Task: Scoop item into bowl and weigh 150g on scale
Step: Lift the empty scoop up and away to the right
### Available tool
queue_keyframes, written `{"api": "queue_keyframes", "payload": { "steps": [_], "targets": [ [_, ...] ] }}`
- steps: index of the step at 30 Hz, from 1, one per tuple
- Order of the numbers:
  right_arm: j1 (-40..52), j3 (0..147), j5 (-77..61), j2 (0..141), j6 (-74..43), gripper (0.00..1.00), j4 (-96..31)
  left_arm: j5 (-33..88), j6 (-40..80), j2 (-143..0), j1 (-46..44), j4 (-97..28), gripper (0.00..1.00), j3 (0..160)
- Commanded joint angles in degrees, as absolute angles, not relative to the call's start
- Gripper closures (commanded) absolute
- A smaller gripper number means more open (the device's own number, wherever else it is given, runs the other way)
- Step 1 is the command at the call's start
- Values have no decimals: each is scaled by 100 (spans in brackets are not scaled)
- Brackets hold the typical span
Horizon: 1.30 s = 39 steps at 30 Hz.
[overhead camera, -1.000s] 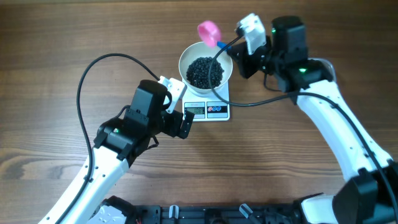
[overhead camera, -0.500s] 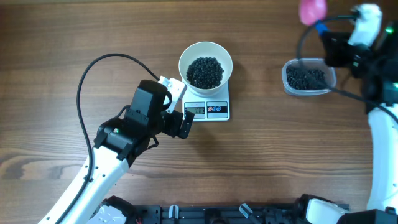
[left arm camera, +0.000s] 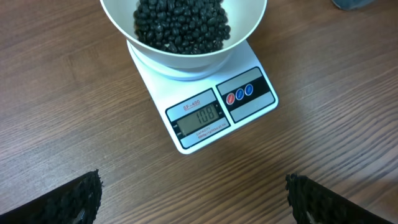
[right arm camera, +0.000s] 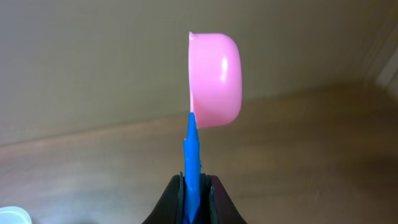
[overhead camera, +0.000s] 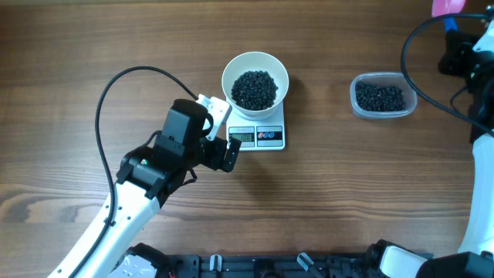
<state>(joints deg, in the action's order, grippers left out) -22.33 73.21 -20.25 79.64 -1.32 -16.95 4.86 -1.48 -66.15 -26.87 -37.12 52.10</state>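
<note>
Right gripper [right arm camera: 193, 186] has swung w/ the pink scoop [right arm camera: 214, 78] from over the bowl [overhead camera: 228, 73] to far right of the scale [overhead camera: 258, 137], beyond the clear tub [overhead camera: 355, 96]. Its fingers are pinched tight on the blue handle [right arm camera: 191, 155]. Left gripper [left arm camera: 194, 200] is spread wide, holding nothing, just front-left of scale. Beans [overhead camera: 255, 89] heaped in bowl on scale. LCD [left arm camera: 199, 115] reads approx 108, so more scoops prob. needed.

The left arm reaches from the lower left of the overhead view toward the centre. Its pincer [overhead camera: 229, 151] is spread wide, with fingers [left arm camera: 68, 199] at the bottom corners of its wrist view. The right arm runs up the right edge, its pincer [right arm camera: 194, 196] clamped tight on a blue handle [right arm camera: 192, 149].
</note>
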Motion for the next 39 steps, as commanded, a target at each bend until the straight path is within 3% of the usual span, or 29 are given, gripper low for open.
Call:
{"api": "queue_keyframes", "payload": {
  "steps": [1, 8, 11, 39],
  "targets": [
    [-2252, 7349, -1909, 8180, -534, 96, -913, 574, -259, -6558, -2683, -3706, 0, 5216],
    [-2252, 7349, -1903, 8591, -963, 96, 1551, 574, -259, -6558, -2683, -3706, 0, 5216],
    [-2252, 7349, -1870, 8777, -963, 96, 1999, 574, -259, -6558, -2683, -3708, 0, 5216],
    [-2252, 7349, -1865, 9153, -904, 96, 1658, 572, -259, -6558, -2683, -3706, 0, 5216]
  ]
}}
